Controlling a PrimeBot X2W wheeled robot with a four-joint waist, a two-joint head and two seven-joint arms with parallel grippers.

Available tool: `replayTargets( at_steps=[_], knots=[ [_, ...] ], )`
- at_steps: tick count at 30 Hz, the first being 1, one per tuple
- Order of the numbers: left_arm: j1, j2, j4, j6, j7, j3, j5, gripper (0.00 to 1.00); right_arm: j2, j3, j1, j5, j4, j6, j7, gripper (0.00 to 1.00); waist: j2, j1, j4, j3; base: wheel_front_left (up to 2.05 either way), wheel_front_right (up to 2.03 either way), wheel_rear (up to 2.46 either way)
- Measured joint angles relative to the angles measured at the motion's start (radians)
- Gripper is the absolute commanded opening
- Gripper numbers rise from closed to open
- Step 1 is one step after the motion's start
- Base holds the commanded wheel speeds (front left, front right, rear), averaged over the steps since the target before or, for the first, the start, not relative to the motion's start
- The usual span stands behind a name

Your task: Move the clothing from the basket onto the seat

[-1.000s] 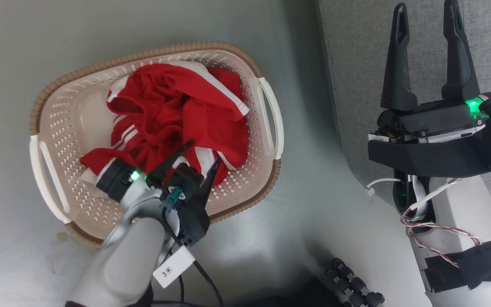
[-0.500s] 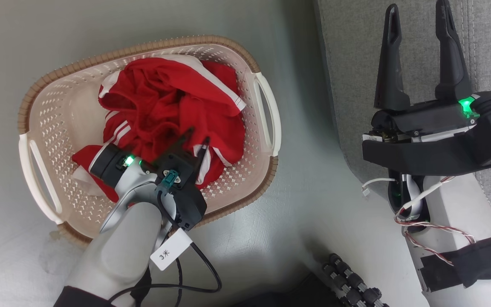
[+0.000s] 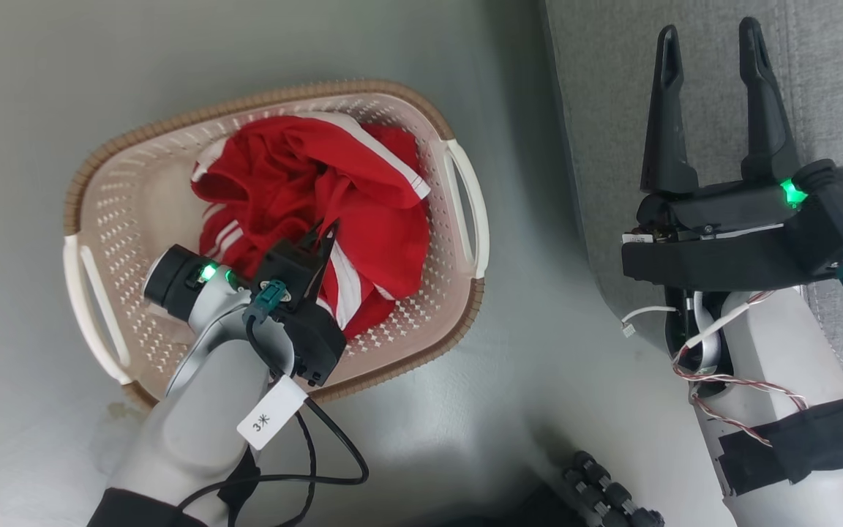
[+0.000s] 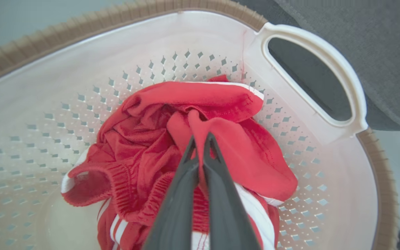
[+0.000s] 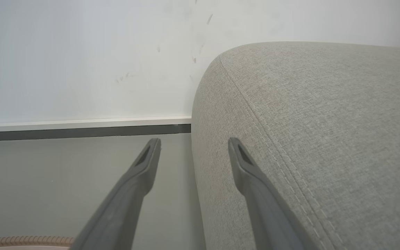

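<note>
The clothing [image 3: 363, 212] lies heaped in the basket [image 3: 246, 106], toward its right handle [image 3: 465, 205]; the basket's left part is bare. The left gripper [image 3: 328, 233] reaches in over the near rim, its fingers [image 4: 217, 166] closed together on a raised red fold. The basket stands on the floor [image 3: 538, 329], with a strip of bare floor between the handle and the rounded edge of the seat [image 3: 612, 110]. The right gripper [image 3: 709, 33] hangs over that edge, fingers spread wide and holding nothing. A white tag [image 3: 271, 413] on the left arm's cable reads "3米".
</note>
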Motion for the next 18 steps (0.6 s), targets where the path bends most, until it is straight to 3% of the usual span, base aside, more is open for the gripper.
replayTargets(
  at_steps=[18],
  knots=[
    [0.004,-0.005,-0.111,-0.026,0.0,-0.023,-0.026,0.0,0.0,-0.043,0.054,0.008,0.15,0.0,0.0,1.0,0.0,-0.0001,0.071,-0.182,0.0,0.0,0.0]
  ],
)
